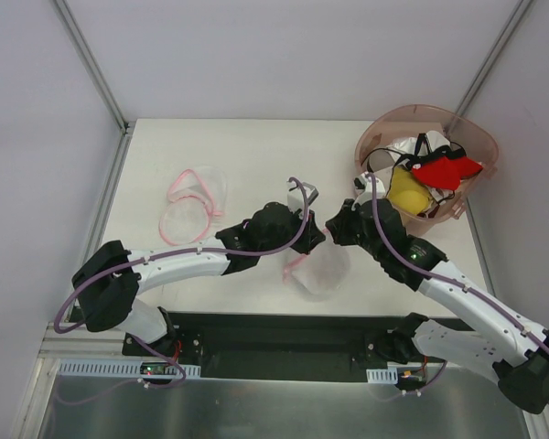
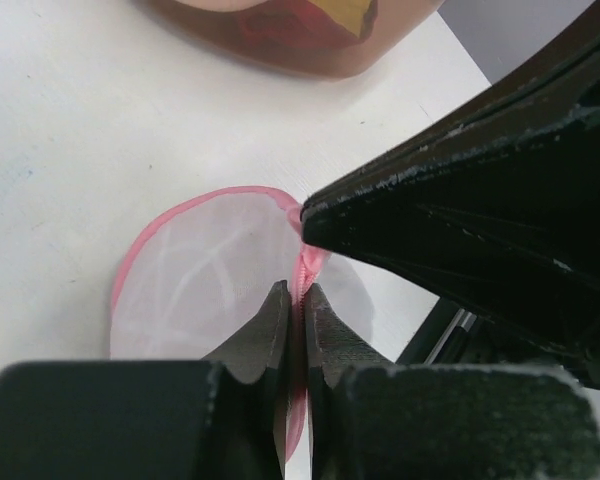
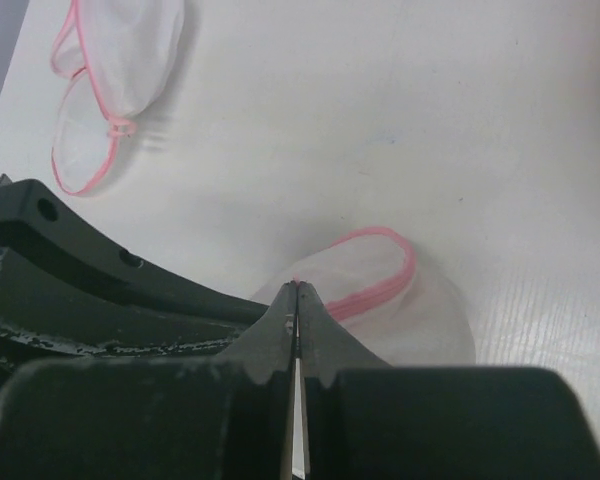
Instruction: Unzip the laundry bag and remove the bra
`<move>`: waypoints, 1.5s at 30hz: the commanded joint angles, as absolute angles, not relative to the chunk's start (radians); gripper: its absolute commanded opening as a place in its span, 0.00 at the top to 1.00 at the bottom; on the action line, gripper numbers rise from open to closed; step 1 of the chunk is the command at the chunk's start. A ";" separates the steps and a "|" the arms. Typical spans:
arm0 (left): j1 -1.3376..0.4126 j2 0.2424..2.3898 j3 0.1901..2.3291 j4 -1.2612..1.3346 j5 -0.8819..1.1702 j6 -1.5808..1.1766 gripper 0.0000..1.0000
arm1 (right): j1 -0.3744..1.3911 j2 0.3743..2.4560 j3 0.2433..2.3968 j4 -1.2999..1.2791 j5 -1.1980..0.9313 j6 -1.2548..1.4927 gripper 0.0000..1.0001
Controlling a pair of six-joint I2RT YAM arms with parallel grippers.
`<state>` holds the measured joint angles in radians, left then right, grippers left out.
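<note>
Pink zipper rim (image 2: 307,262) is pinched in left gripper (image 2: 298,298), jaws closed on it; right gripper (image 3: 296,292) clamps same laundry bag (image 1: 318,271) beside it, pouch near middle of counter's near edge. Risk: pulling apart could tear mesh or slip off rim, no zipper tab visible. Inside, bra not made out; second pouch (image 1: 194,199) toward left edge, basket (image 1: 479,139) far-right corner

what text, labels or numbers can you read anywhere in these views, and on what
None: no word, label, brand or number can be read in any view.
The laundry bag and the basket carry no print.
The circuit boards at the arm bases are too small to show any marking.
</note>
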<state>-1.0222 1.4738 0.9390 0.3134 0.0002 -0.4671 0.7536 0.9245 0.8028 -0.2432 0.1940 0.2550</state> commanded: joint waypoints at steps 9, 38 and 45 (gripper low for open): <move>-1.029 1.394 0.874 0.348 0.043 -0.430 1.00 | 0.712 0.942 0.847 -0.232 0.363 0.322 0.99; -1.029 1.023 0.779 0.376 -0.057 -0.347 1.00 | 0.617 1.347 0.951 0.034 0.078 0.307 0.98; -1.029 1.051 0.902 0.183 -0.153 -0.278 1.00 | 0.617 1.178 1.034 -0.229 0.172 0.226 0.15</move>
<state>-1.0271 1.0447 0.8097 0.2520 -0.0715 -0.3424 0.6174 1.3277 0.9665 -0.0792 0.0784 0.2863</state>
